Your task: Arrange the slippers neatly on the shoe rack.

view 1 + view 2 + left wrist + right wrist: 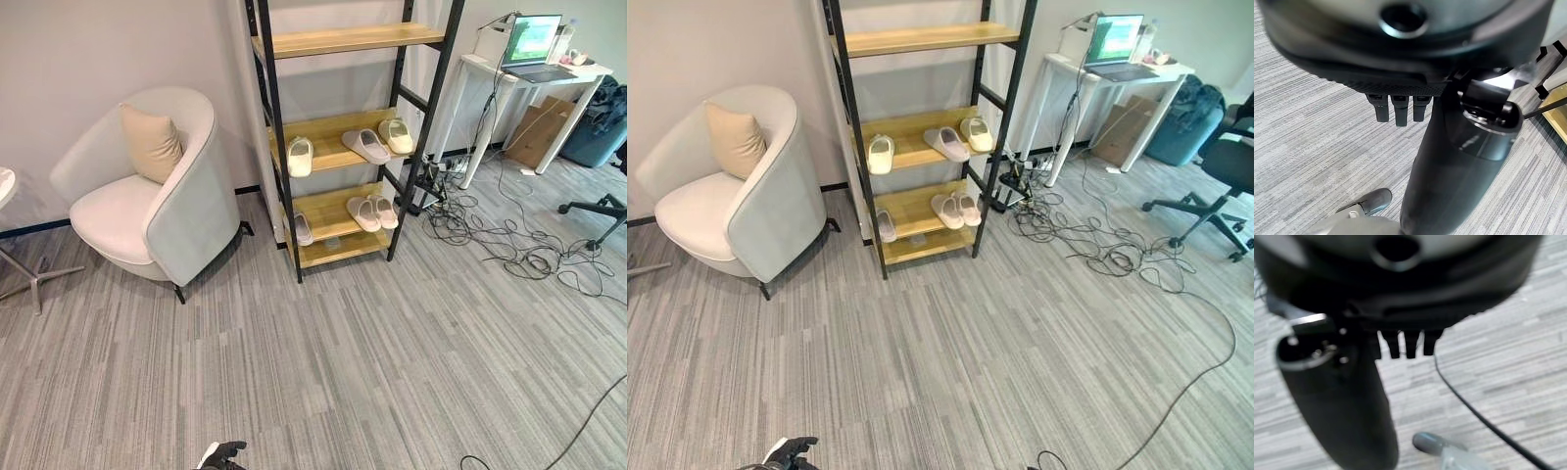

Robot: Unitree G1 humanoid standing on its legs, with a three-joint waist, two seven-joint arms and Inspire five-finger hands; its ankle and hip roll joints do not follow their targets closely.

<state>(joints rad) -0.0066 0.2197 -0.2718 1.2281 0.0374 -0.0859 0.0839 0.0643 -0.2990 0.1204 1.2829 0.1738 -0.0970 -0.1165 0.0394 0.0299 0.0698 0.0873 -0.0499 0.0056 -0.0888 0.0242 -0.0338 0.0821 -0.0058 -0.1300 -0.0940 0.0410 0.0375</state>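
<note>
The shoe rack (276, 147) has a black frame and wooden shelves and stands against the wall, far ahead of me. On its middle shelf lie a cream slipper (300, 156) at the left, a pinkish slipper (365, 145) and another cream slipper (396, 135) at the right. One shelf down, a pinkish pair (372, 212) sits side by side, and a grey slipper (303, 229) lies at the left end. My left hand (223, 454) hangs low over the carpet; its fingers (1396, 110) are straight and hold nothing. My right hand (1405, 345) also hangs open over the carpet.
A white armchair (147, 206) with a beige cushion stands left of the rack. At the right are a white desk (529, 78) with a laptop, a cardboard box (541, 132), tangled cables (509, 245) on the floor and an office chair (1215, 186). Grey carpet lies between me and the rack.
</note>
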